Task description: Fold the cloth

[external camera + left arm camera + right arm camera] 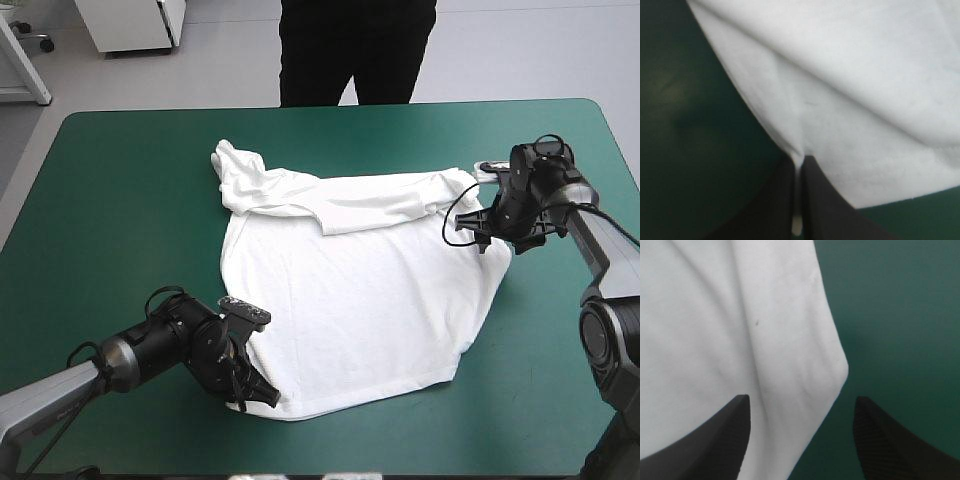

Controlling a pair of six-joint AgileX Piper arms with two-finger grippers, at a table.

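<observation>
The white T-shirt [355, 290] lies spread over the middle of the teal-green table, its upper part folded down and a sleeve bunched at the far left. My left gripper [248, 392] is at the shirt's near left corner, shut on the T-shirt; in the left wrist view a thin ridge of the T-shirt [850, 100] runs between the black fingers [775, 210]. My right gripper [487, 232] hovers over the shirt's right edge, open. In the right wrist view a rounded fold of the T-shirt [740, 330] lies between and ahead of the parted right gripper [800, 415].
Bare teal-green cover [120, 200] surrounds the shirt on all sides, widest at the left and right. A small white tag or label [484, 171] shows by the right gripper at the shirt's far right corner.
</observation>
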